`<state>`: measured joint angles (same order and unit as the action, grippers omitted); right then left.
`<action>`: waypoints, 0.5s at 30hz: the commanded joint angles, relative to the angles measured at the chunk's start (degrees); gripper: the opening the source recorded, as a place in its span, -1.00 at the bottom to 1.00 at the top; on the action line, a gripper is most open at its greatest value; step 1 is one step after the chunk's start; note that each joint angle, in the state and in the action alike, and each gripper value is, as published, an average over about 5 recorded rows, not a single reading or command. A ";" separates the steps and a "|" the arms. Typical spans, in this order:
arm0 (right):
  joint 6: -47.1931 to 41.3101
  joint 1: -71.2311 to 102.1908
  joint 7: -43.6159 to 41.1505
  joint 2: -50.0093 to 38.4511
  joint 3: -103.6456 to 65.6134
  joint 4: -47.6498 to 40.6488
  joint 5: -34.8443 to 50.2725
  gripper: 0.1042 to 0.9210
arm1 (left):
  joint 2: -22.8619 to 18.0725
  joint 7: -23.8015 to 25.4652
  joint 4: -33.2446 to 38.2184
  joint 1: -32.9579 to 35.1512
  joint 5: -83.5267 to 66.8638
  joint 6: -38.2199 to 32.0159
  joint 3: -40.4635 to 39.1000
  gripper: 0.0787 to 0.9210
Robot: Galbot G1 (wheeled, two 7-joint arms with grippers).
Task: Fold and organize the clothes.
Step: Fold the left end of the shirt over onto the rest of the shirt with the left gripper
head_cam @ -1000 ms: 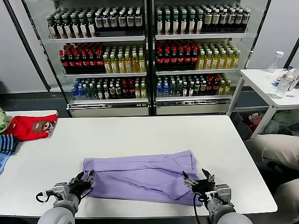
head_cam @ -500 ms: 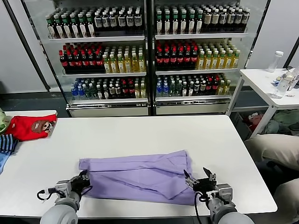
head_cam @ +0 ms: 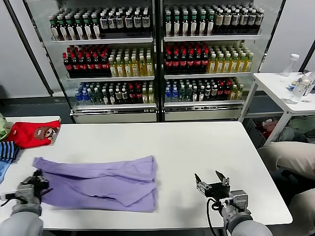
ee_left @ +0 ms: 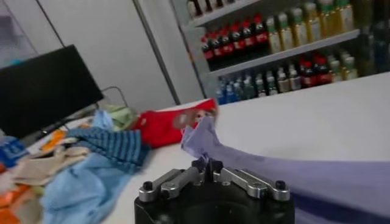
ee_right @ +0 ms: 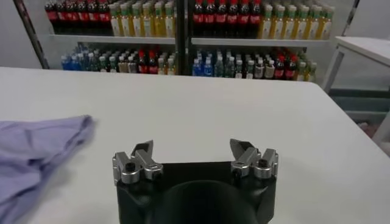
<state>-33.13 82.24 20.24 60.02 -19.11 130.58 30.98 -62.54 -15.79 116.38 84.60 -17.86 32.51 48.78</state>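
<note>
1. t-shirt [head_cam: 96, 183]: lavender, folded into a long band, lying flat on the near left part of the white table [head_cam: 187, 147]; one end reaches the left gripper, the other end lies well apart from the right gripper.
2. left gripper [head_cam: 35, 181]: at the table's near left corner, fingers clenched on the t-shirt's end; your wrist view shows a pinch of purple cloth rising between the closed tips.
3. right gripper [head_cam: 211, 181]: low over bare table near the front edge, fingers spread wide, grasping nothing.
4. red garment [head_cam: 33, 133] and blue striped cloth [head_cam: 8, 151]: piled at the far left, near the t-shirt's held end.
5. risk, slip: you hold only a small pinch of soft fabric; a quick pull could likely free it and spoil the fold.
6. risk, overhang: the held end sits close to the left edge; dragging further that way may let it droop off or ride onto the striped cloth.
7. risk, creasing: with one end unheld, a one-sided pull could bunch the layers instead of keeping them square.
</note>
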 commanded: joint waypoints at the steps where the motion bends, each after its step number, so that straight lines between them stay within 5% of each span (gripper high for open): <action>1: 0.01 0.41 -0.01 0.07 -0.37 0.69 -0.83 0.76 | -4.77 2.99 18.17 3.21 -14.37 0.98 -11.17 -0.93; 6: 0.01 0.87 -0.01 0.33 -0.85 0.57 -1.41 0.76 | -8.73 4.61 19.57 0.81 -15.24 0.94 -23.89 -0.93; 15: 0.02 1.41 -0.02 0.78 -1.32 0.42 -1.98 0.76 | -12.28 4.93 10.12 -6.17 -12.95 0.89 -29.83 -0.93</action>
<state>-33.13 83.47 20.24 60.75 -20.31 131.04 29.31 -69.90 -12.12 128.86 83.59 -28.27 33.18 31.08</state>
